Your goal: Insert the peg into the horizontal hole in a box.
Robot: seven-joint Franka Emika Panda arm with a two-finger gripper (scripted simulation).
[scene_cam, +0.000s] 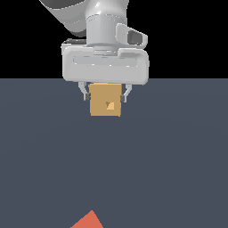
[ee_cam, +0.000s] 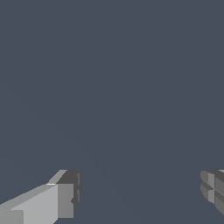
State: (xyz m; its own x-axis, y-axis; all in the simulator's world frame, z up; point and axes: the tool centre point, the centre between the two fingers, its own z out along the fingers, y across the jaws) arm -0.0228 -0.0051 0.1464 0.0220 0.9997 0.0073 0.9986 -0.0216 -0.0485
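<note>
**My jaws wide and empty, the peg not yet taken up**

The table (scene_cam: pixel 178 169), a plain slate-grey surface, fills the lower part of the exterior view and the whole of the wrist view. My white-grey arm descends from the upper edge of the exterior view and ends in my gripper (scene_cam: pixel 104 95), which hangs in front of the box (scene_cam: pixel 105 100); I cannot tell how near the two are in depth. The box, a tan square block, faces the exterior camera, so that its hole (scene_cam: pixel 109 105), a tiny square opening slightly off-centre, runs horizontally towards the near side of the table.

My jaws stand wide apart. In the wrist view the two fingers (ee_cam: pixel 65 199) sit at opposite edges with only bare table between them; nothing is held. In the exterior view the fingertips appear at either side of the box's upper part, though whether they touch it I cannot tell.

The peg (scene_cam: pixel 90 220) shows only as an orange-red corner at the lower edge of the exterior view, well apart from both box and gripper; its pale end is out of frame.

I judge the task barely begun: the peg must first be reached and grasped, then levelled with the hole.
</note>
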